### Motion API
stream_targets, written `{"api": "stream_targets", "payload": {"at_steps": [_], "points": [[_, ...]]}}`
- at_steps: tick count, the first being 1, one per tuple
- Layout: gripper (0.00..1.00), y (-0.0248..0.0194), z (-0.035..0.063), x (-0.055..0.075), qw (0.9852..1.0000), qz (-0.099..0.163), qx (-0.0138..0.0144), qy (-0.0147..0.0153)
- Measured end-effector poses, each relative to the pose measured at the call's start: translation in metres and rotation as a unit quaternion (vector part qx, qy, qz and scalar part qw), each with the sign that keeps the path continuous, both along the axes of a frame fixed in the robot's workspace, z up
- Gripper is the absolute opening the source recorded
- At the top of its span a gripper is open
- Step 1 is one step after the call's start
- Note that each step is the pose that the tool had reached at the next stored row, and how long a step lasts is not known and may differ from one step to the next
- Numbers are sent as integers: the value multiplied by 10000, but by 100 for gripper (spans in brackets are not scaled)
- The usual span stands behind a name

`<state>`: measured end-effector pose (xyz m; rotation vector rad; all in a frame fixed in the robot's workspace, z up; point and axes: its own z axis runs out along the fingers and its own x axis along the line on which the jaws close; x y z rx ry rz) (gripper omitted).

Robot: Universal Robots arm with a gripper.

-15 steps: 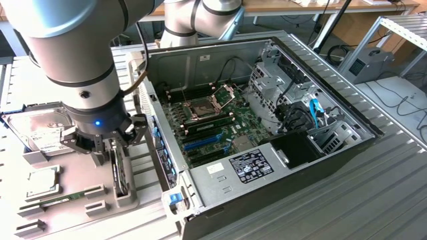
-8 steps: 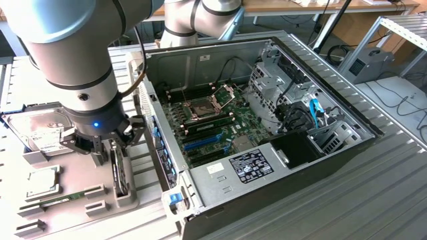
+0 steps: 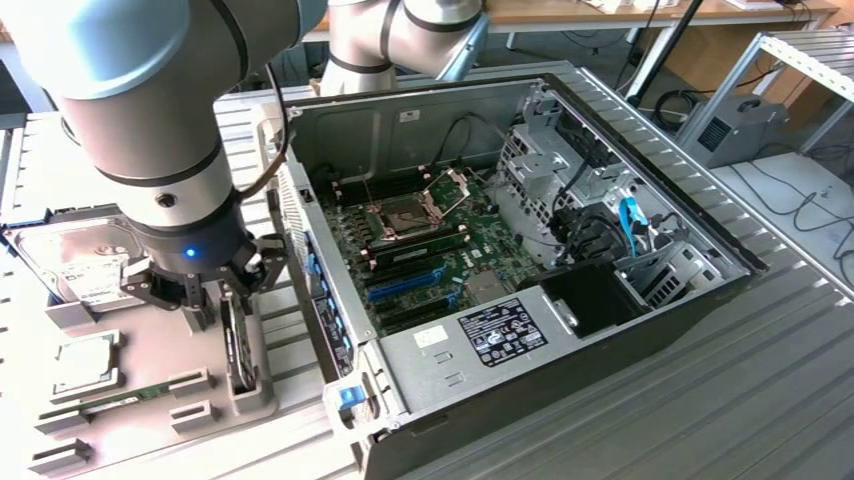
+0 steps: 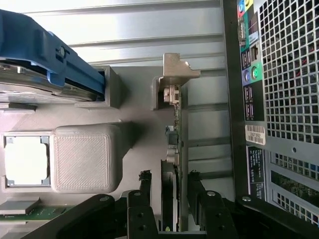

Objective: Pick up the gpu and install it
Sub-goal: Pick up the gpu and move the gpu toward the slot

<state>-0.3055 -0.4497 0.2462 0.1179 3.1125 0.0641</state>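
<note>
The gpu (image 3: 240,350) stands on edge in a slot of the grey parts tray (image 3: 147,335), just to the exterior view's left of the open computer case (image 3: 641,300). It is a slim dark card. In the wrist view the gpu (image 4: 172,144) runs lengthwise, with its silvery bracket (image 4: 175,72) at the far end. My gripper (image 3: 218,305) is low over the card and open. Its black fingers (image 4: 145,185) straddle the near end of the card, one on each side, and my gripper (image 4: 169,188) is not closed on it.
On the tray lie a silver hard drive (image 3: 78,268) in a blue carrier (image 4: 55,67), a CPU (image 4: 25,160) and a green memory stick (image 3: 127,398). The motherboard (image 3: 441,240) with blue slots (image 3: 400,287) lies inside the case. The case's perforated rear panel (image 4: 284,89) stands close beside the card.
</note>
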Motion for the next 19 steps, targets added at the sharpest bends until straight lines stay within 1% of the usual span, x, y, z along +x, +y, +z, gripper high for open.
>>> {"api": "stream_targets", "payload": {"at_steps": [7, 14, 15, 17, 19], "points": [[42, 4, -59, -11, 10000, 0, -2, 0], [42, 4, -65, -11, 10000, 0, -2, 0], [40, 4, -65, -11, 10000, 0, -2, 0], [29, 4, -65, -11, 10000, 0, -2, 0], [29, 4, -65, -11, 10000, 0, -2, 0]]}}
